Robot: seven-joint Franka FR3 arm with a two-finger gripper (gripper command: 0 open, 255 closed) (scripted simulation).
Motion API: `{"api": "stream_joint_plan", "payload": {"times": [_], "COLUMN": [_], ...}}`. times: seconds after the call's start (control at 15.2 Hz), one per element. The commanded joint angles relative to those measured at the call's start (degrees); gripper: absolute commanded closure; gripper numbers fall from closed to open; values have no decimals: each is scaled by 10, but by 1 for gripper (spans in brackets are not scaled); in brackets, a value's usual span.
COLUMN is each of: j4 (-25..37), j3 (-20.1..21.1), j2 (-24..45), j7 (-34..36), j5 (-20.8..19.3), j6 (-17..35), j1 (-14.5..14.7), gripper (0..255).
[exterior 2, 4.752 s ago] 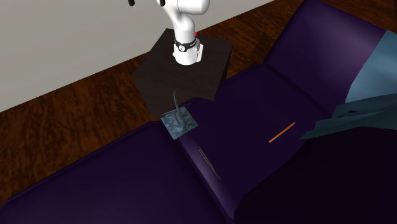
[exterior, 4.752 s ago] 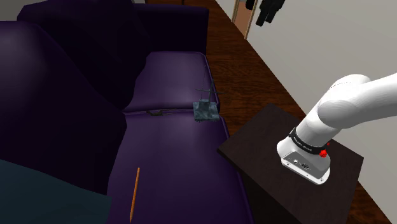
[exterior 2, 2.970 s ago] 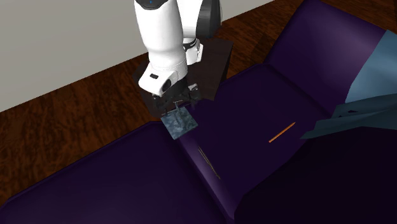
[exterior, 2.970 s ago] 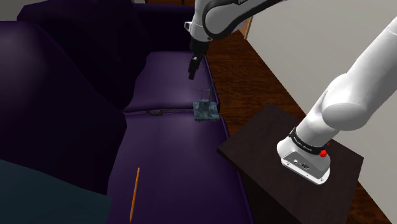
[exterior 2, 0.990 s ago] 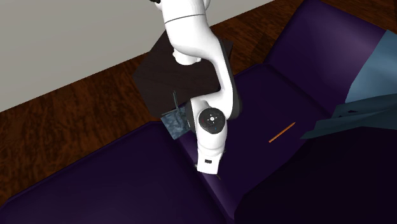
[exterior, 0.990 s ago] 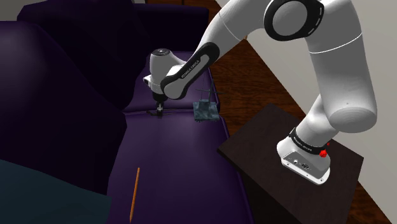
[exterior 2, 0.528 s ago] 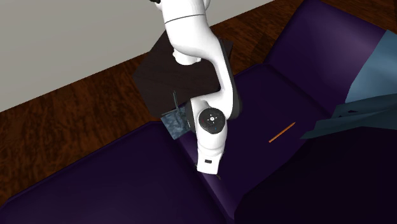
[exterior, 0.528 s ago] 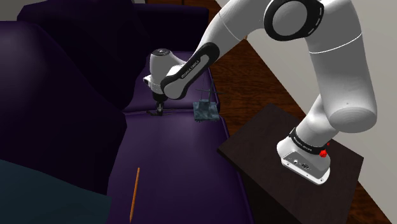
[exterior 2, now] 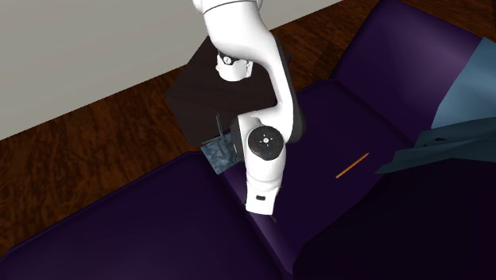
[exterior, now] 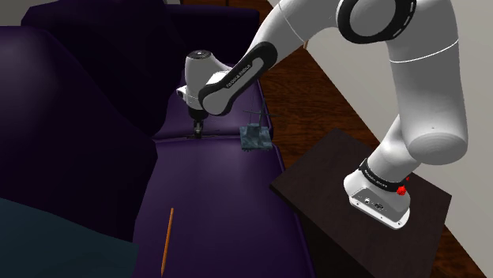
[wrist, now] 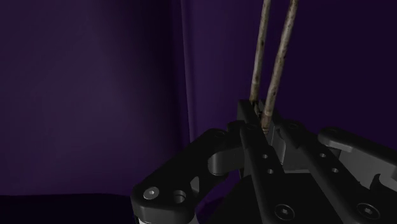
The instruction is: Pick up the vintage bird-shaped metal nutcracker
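Observation:
The nutcracker (wrist: 272, 57) shows as two thin, rusty metal arms running side by side out from between my fingers, over the purple sofa seat (wrist: 95, 95). My black gripper (wrist: 262, 124) is shut on one end of it. In the shoulder view the gripper (exterior: 197, 129) points down at the seam between the two seat cushions, just above the fabric. In the second exterior view the white hand hides most of the gripper (exterior 2: 268, 215), which hangs over the same seam.
A small blue-grey marbled thing (exterior: 254, 137) with a thin wire handle sits at the sofa's edge beside the arm. An orange stick (exterior: 167, 237) lies on the nearer cushion. The dark stand (exterior: 316, 178) carries the arm's base. A blue cushion (exterior 2: 469, 83) leans at the sofa's back.
The fingers have closed on the nutcracker at the cushion seam. Since then the hand has risen a little from the seat, with the nutcracker in it.

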Motion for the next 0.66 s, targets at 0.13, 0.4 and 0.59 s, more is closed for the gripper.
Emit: {"api": "stream_joint_plan", "payload": {"times": [0.13, 0.4, 0.59], "j4": [-1, -2, -3], "j3": [5, 10, 12], "j2": [-22, -44, -50], "j7": [-3, -6, -7], "j5": [6, 11, 13], "j6": [-21, -42, -48], "j1": [-4, -7, -8], "gripper": [255, 255, 255]}}
